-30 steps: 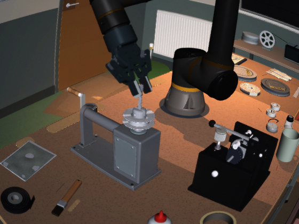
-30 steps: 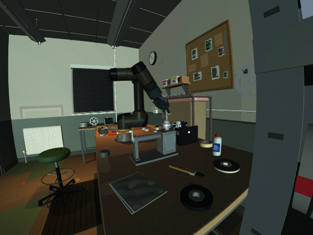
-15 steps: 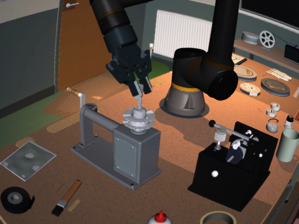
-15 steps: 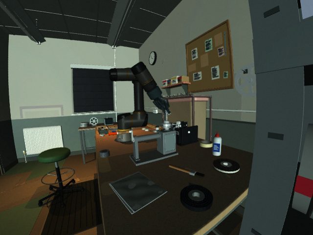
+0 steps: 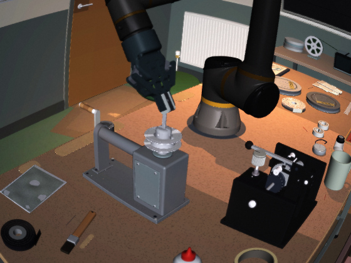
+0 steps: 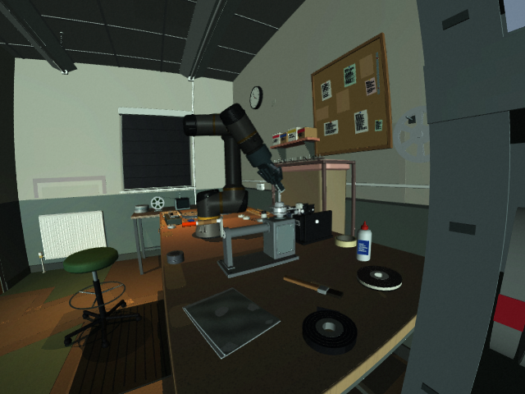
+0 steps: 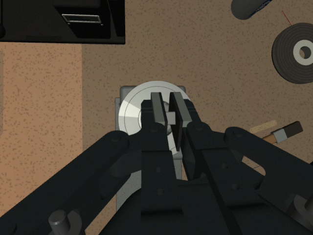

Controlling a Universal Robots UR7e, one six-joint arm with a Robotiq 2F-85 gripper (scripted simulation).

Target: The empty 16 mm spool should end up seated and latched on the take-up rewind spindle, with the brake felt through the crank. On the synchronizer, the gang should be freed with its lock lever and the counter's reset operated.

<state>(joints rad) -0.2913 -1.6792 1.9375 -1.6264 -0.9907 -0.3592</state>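
Note:
My gripper (image 5: 166,108) stands right above the grey rewind (image 5: 141,170), tilted. The thin upright latch (image 5: 164,120) at the top of the spindle is held between its closed fingers. Below it, the silver 16 mm spool (image 5: 162,139) sits flat on the spindle over the rewind's box. In the wrist camera my gripper (image 7: 170,116) covers the spool's hub (image 7: 151,111). The crank (image 5: 91,112) with its wooden handle sticks up at the rewind's far end. The black synchronizer (image 5: 274,191) stands to the right, with its lock lever (image 5: 266,152) and knurled knob (image 5: 259,158) on top.
A pale green cup (image 5: 338,170) stands at the table's right edge. A brush (image 5: 78,232), a black tape roll (image 5: 18,234) and a grey plate (image 5: 33,188) lie in front of the rewind. The robot's base (image 5: 219,116) stands behind it. Film reels (image 5: 322,101) lie far right.

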